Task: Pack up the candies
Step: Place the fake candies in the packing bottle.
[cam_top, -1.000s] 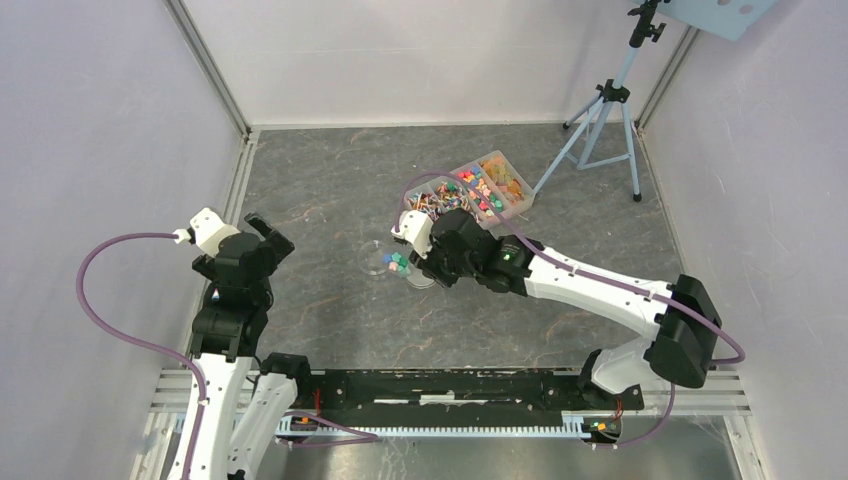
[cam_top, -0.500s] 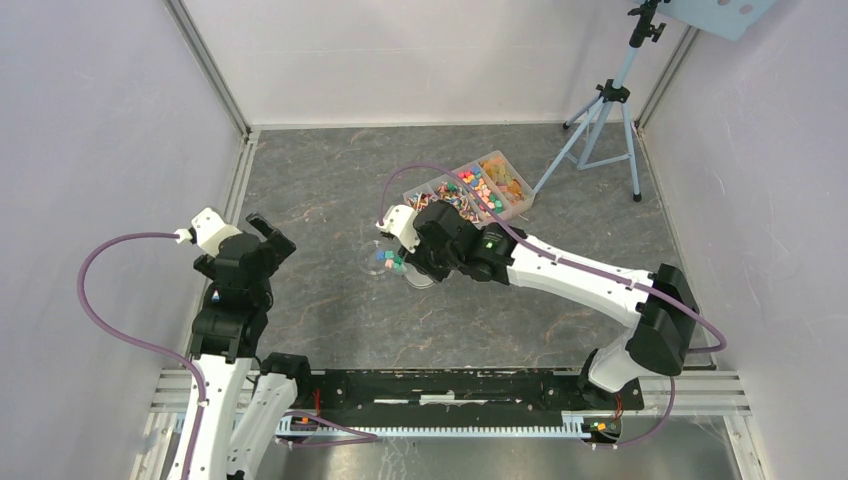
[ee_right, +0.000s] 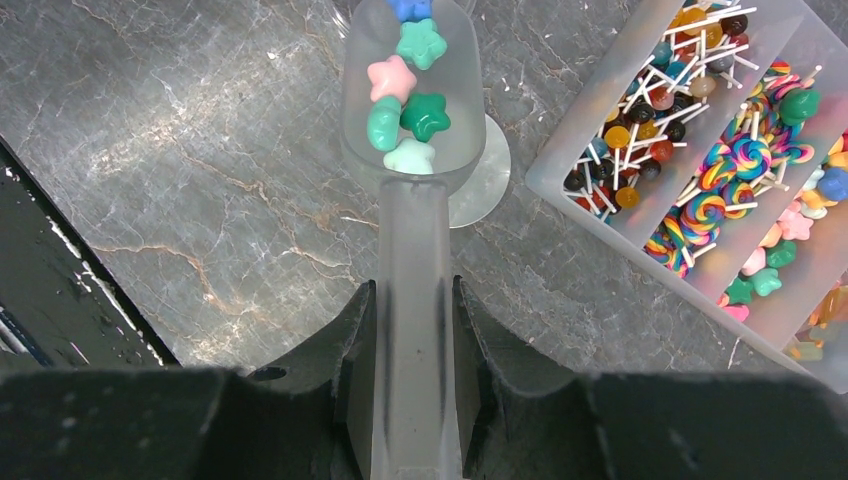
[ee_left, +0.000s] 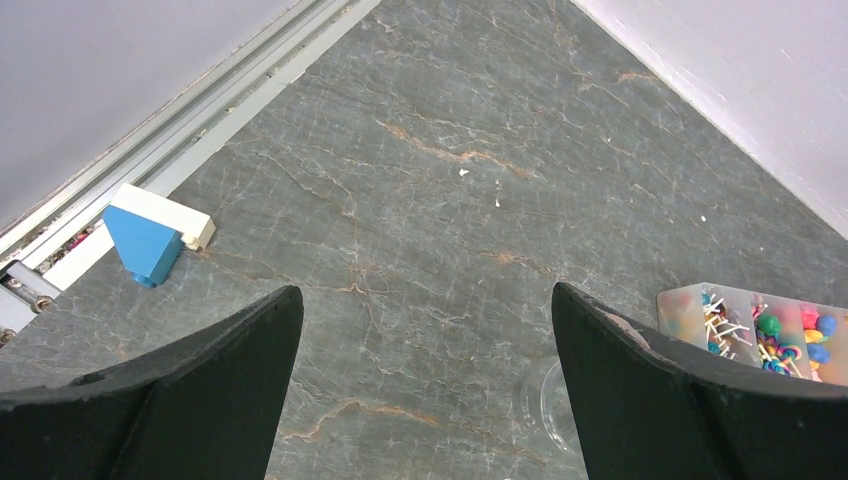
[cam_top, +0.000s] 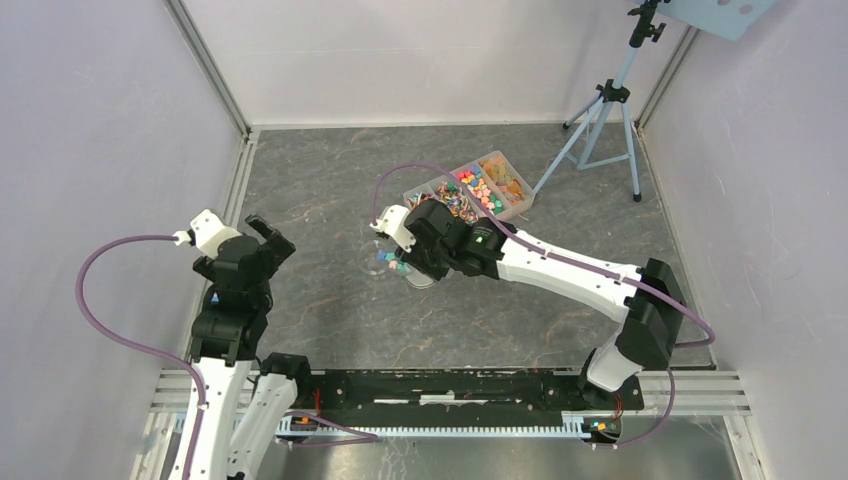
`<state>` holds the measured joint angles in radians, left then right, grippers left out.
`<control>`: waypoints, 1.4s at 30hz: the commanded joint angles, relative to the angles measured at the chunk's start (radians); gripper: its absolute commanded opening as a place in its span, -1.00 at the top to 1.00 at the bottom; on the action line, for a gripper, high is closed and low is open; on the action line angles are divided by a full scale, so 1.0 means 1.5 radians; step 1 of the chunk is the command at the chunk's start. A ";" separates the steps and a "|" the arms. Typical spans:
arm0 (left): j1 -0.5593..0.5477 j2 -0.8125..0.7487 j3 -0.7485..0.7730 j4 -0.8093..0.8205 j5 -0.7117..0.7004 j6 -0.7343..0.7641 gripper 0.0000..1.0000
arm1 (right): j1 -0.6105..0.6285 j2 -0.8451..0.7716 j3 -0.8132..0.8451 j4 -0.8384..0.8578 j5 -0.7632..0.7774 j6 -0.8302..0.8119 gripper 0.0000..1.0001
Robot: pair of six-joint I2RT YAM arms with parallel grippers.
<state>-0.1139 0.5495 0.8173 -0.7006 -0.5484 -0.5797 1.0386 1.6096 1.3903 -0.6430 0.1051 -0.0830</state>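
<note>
Shifted slightly left since a second ago: right gripper with scoop.

Top view: left gripper parted, holding nothing; divided tray just behind the right arm.

Left wrist: fingers wide over the table (blue block by the rail).

Right wrist: fingers clamped on the scoop handle; candies in its bowl, above a clear dish; more fill the tray.

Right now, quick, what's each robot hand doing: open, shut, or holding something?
Left gripper: open, holding nothing.
Right gripper: closed on the handle of the clear scoop, which carries star-shaped candies.
</note>
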 commanded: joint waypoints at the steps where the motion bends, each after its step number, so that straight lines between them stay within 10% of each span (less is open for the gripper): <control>1: -0.002 -0.006 -0.001 0.028 -0.017 0.011 -1.00 | 0.006 0.007 0.049 -0.007 0.015 0.001 1.00; 42: -0.010 -0.009 0.000 0.025 -0.023 0.008 -1.00 | 0.016 0.047 0.152 -0.105 0.043 -0.020 1.00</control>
<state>-0.1204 0.5404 0.8169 -0.7010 -0.5518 -0.5797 1.0584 1.6863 1.5707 -0.7956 0.1596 -0.0917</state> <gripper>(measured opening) 0.996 0.329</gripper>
